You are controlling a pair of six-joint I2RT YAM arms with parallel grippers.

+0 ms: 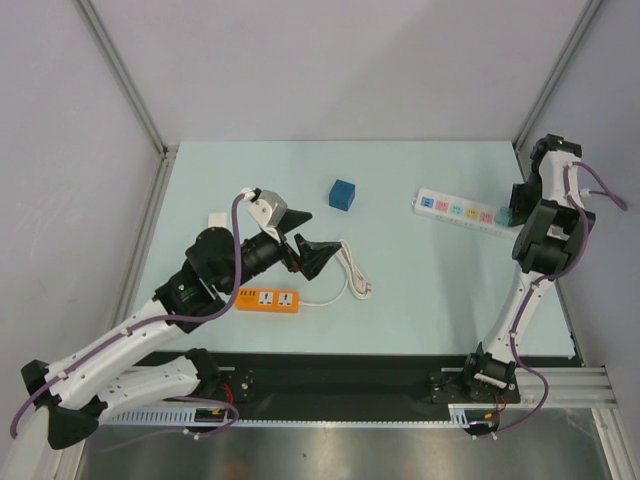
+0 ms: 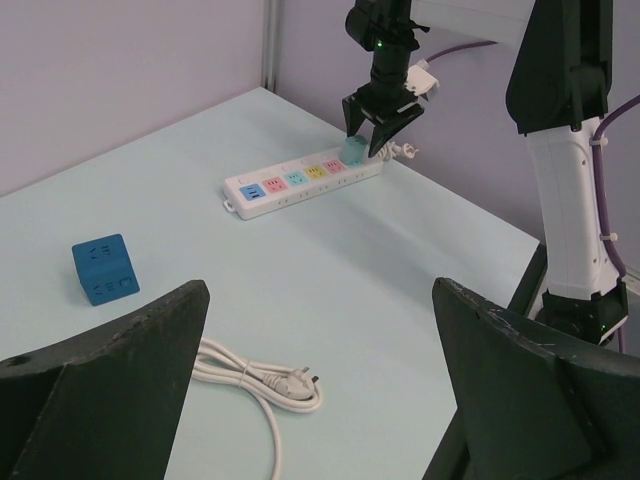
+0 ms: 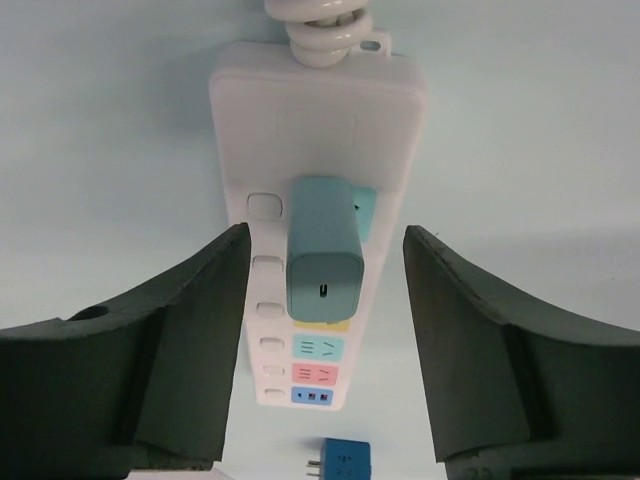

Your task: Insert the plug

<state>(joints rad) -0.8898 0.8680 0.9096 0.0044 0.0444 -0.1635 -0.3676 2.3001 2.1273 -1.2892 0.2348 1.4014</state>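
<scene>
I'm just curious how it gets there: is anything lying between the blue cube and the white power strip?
Nothing visible: bare table separates the blue cube from the white power strip. A teal adapter already fills one socket near the strip's cord end, with the right end effector open around it.

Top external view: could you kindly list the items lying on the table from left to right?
In order: small white block → orange power strip → blue cube plug → white power strip.
</scene>
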